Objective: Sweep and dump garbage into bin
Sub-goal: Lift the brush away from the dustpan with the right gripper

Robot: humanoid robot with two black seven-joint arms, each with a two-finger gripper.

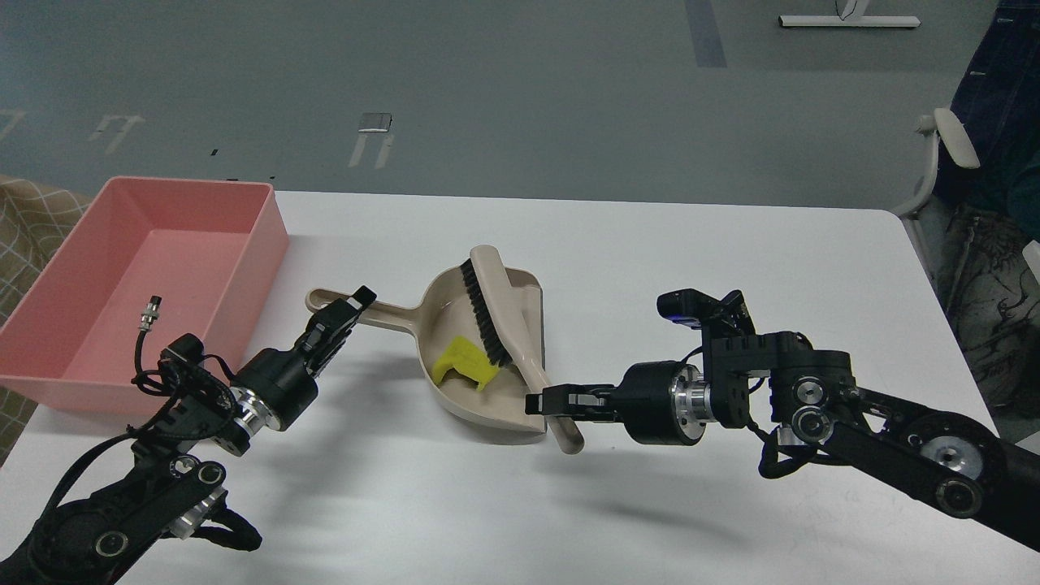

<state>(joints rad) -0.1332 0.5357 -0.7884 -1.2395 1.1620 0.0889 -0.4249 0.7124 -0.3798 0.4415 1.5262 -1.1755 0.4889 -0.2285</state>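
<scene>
The beige dustpan (455,398) lies mid-table with its long handle (398,313) pointing left. A bright yellow chunk (465,361) lies inside the pan. A beige brush with black bristles (486,313) lies across the pan, bristles against the chunk. The white bread piece is not in view. My left gripper (351,307) is closed around the dustpan handle near its end. My right gripper (543,402) is closed on the brush handle (561,431) at the pan's front edge. The salmon-pink bin (262,244) stands at the table's far left and looks empty.
The white table (691,268) extends right and toward me. Its far edge runs behind the pan, and its right edge is near a white chair (946,154). Grey floor lies beyond. A checked cloth (32,219) is left of the bin.
</scene>
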